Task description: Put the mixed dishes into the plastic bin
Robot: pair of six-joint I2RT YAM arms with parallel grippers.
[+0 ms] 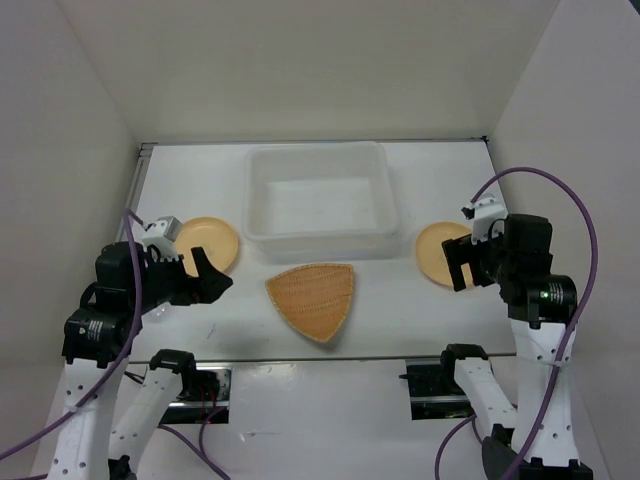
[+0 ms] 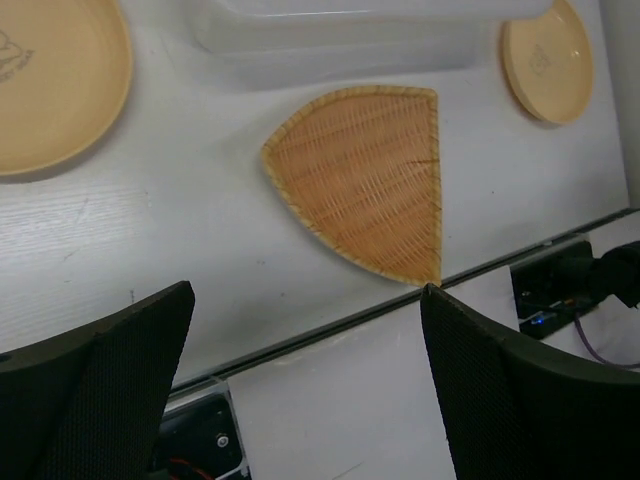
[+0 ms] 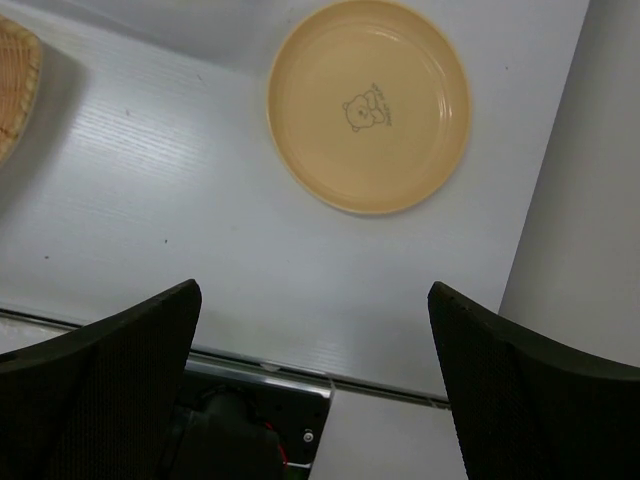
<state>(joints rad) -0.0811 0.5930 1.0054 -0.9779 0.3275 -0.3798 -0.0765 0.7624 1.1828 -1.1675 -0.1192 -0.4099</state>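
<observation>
White walls box in a pale, faintly grained surface [image 1: 400, 305]. Over it the right gripper [image 3: 315, 288] hangs released, its dark textured fingers wide apart and holding nothing. Just past it, in the upper middle of the wrist view, lies the right round plate [image 3: 368, 105]: pale orange and smooth, with a shallow raised rim and a small bear print. The left gripper [image 2: 305, 295] is likewise spread and empty. Ahead of it lies the woven plate [image 2: 365, 175], a rounded triangle, basket-textured and darker orange. The left round plate [image 1: 208, 243] sits at the left of the top view. The plastic bin [image 1: 320, 240], translucent and round-cornered, stands at upper centre with nothing visible inside. What looks like a clear cup partly shows beneath the left arm in the top view.

By the look of it, a first pick is in hand. The plates lie flat, so a rim pinch seems best, with one finger inside the edge and one outside. The smooth plate may slip, so the gripper should close firmly, then lift well clear of the bin's wall before letting go.
</observation>
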